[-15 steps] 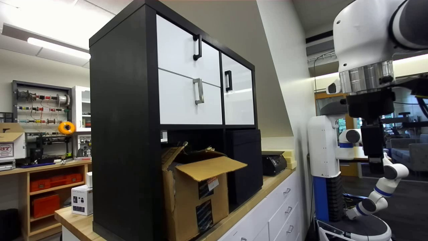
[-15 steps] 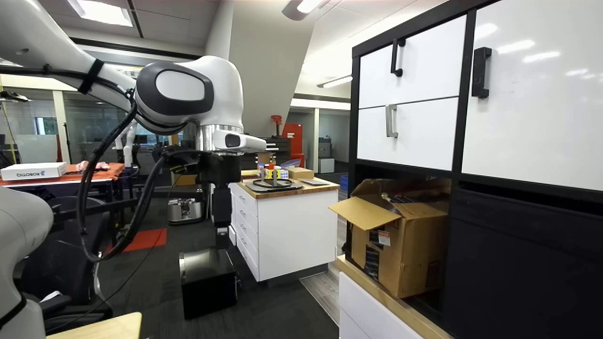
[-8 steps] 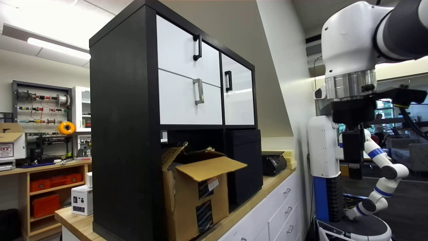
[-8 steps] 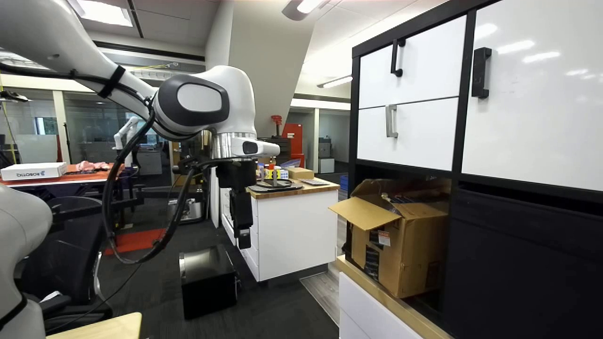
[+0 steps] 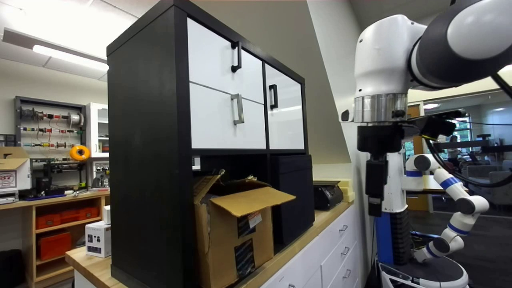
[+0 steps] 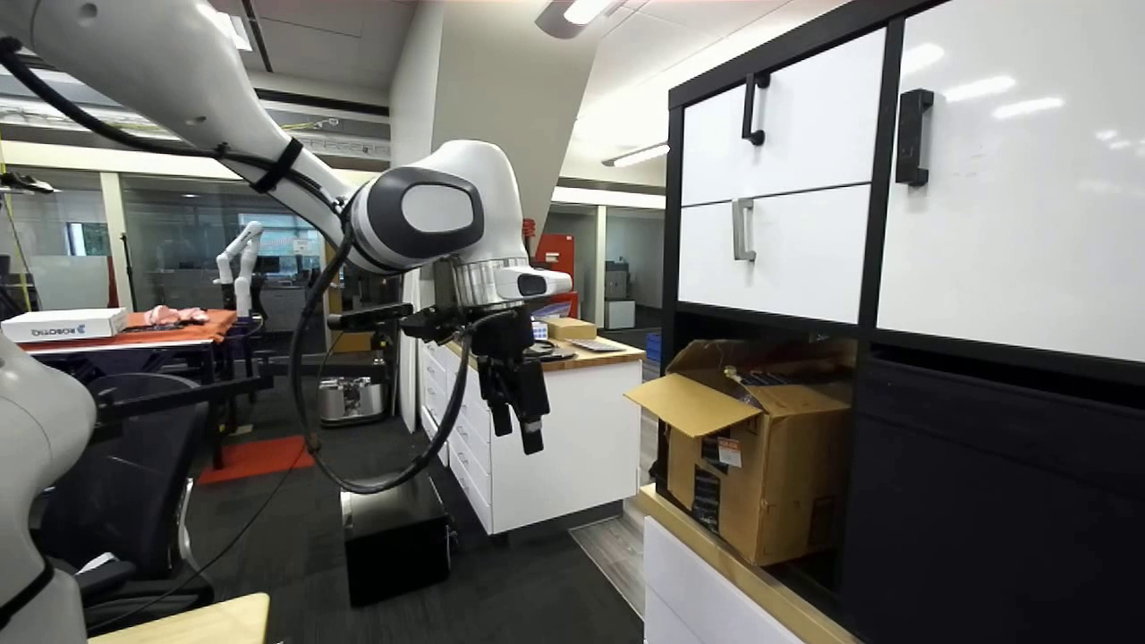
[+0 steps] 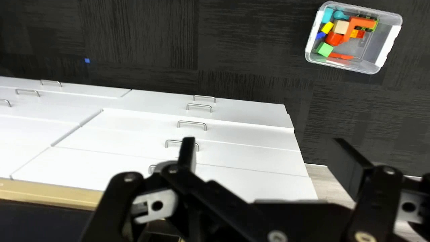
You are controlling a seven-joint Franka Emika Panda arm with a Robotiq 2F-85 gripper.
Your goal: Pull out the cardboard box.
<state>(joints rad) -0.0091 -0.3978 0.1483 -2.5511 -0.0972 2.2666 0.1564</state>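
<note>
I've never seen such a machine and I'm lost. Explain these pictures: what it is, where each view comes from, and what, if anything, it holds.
The big white machine is a robot arm with black jaws at its end. Two views come from cameras outside the robot; the third from a camera on its wrist. That wrist view shows the jaws spread open with nothing between them, so nothing is held. Beyond them are white drawers and, on the floor, a clear bin of colourful pieces. The cardboard box sits in a lower compartment of the black cabinet, which stands on a wooden countertop.
</note>
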